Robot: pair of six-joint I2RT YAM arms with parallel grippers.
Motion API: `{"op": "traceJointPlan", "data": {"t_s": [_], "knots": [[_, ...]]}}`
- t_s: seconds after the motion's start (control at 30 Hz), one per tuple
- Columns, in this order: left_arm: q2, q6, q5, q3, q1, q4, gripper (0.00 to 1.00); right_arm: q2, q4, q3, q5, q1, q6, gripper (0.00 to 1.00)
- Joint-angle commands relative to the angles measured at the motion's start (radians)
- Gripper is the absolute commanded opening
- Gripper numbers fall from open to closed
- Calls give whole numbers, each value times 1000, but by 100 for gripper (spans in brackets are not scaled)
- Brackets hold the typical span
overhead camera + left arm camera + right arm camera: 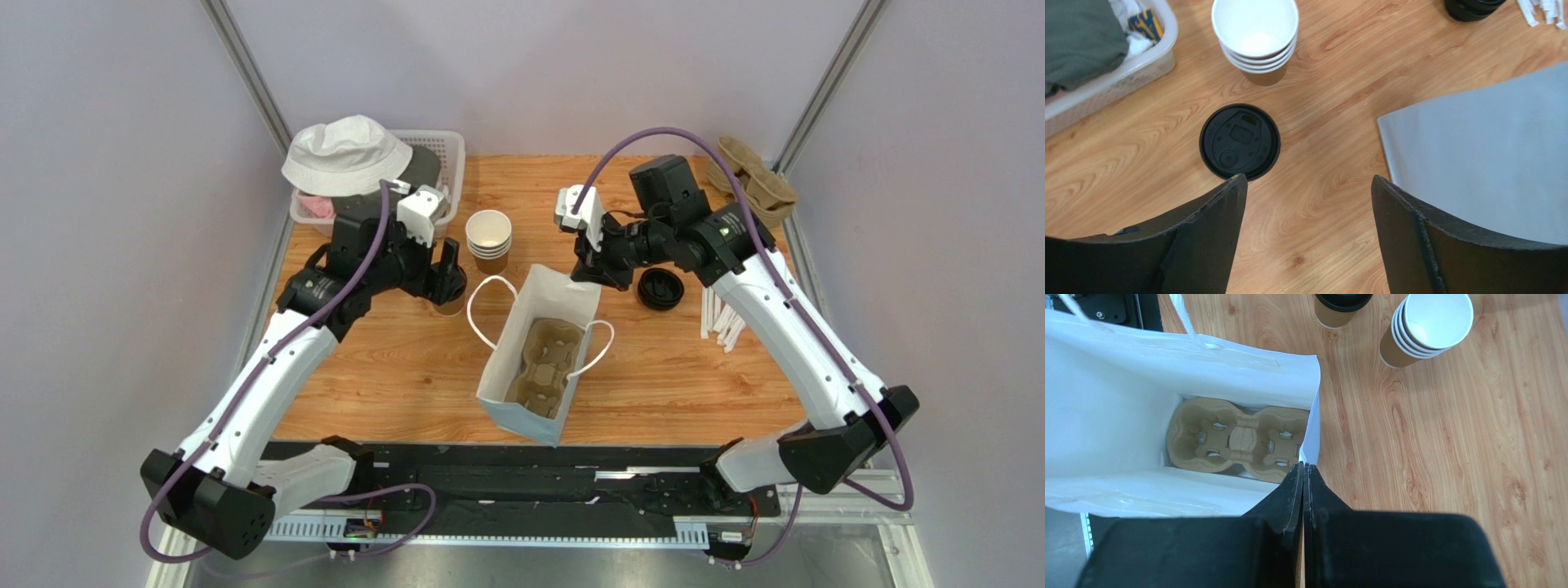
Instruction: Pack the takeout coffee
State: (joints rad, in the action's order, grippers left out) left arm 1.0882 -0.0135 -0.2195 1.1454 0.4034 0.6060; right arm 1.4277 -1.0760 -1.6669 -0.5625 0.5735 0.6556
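Observation:
The takeout coffee [1239, 141] stands upright on the table and shows its round black lid from above. It also shows in the right wrist view [1338, 306] as a brown cup with a black lid. My left gripper [1309, 180] is open and empty, above the table just short of the cup, its left fingertip near the lid's rim. In the top view that gripper [449, 272] covers the cup. My right gripper [1304, 468] is shut on the far rim of the open white paper bag [540, 355]. A cardboard cup carrier [1238, 441] lies in the bag's bottom.
A stack of lidless paper cups [488, 235] stands just behind the coffee. Loose black lids [660, 289] and white sticks [721, 321] lie to the right. A basket [448, 153] with a white hat is at back left. Spare cardboard carriers [754, 178] are at back right.

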Motion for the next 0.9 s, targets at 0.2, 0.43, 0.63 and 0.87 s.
{"op": "traceJointPlan", "data": {"t_s": [0.2, 0.43, 0.63, 0.87], "knots": [[114, 75, 58, 34, -51, 47, 94, -111, 28, 47, -30, 28, 45, 0], [284, 127, 161, 115, -54, 107, 95, -116, 85, 104, -23, 28, 32, 0], [390, 164, 184, 183, -58, 95, 97, -115, 102, 110, -22, 28, 42, 0], [472, 173, 172, 223, -58, 112, 98, -165, 168, 171, -46, 28, 102, 0]]}}
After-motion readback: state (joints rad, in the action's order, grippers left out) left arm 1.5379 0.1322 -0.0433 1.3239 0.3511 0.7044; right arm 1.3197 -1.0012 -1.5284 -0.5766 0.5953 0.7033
